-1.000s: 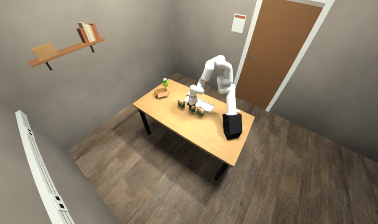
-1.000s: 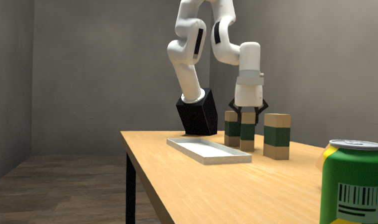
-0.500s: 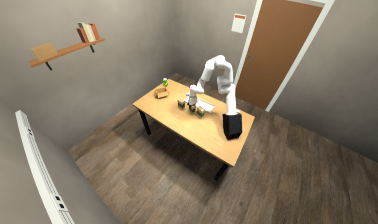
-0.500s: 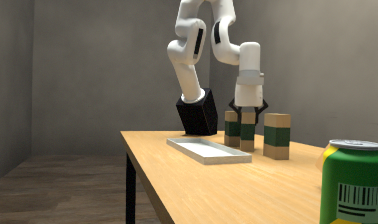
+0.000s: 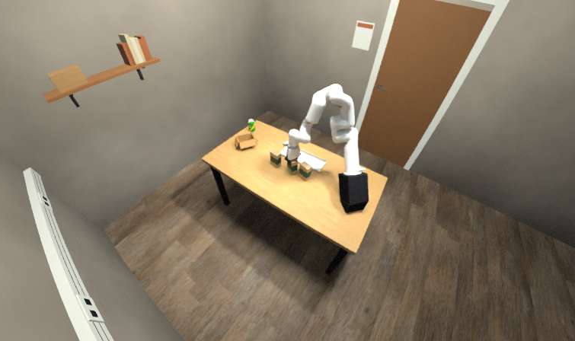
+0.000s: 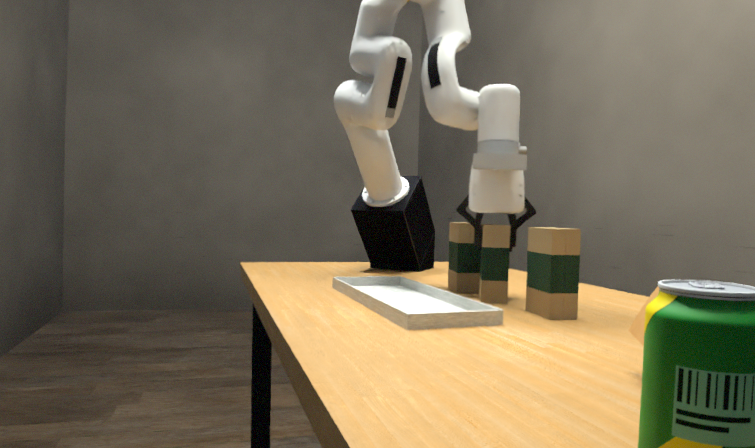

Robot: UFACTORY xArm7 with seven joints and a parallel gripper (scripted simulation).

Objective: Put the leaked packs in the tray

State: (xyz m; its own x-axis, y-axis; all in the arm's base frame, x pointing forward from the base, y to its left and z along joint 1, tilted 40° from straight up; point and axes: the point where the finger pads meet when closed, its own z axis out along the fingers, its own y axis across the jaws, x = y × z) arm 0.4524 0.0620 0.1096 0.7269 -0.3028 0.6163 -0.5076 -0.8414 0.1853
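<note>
Three tan coffee packs with green bands stand upright in a row on the wooden table [image 5: 306, 203] [image 6: 424, 378]. My gripper [image 6: 495, 236] [image 5: 292, 160] is shut on the top of the middle pack [image 6: 494, 269] [image 5: 292, 167], which stands on the table. One neighbour pack [image 6: 461, 257] [image 5: 305, 170] stands on the side of the arm's black base. The other pack [image 6: 553, 272] [image 5: 275, 158] stands on the far side. The flat grey tray [image 6: 419, 303] [image 5: 312, 160] lies empty beside the row.
The arm's black base [image 5: 352, 191] [image 6: 393, 230] stands on the table past the packs. A green and yellow can [image 6: 705, 364] [image 5: 250, 125] and an open cardboard box [image 5: 245, 139] stand at the table's other end. The table edge runs just beyond the tray.
</note>
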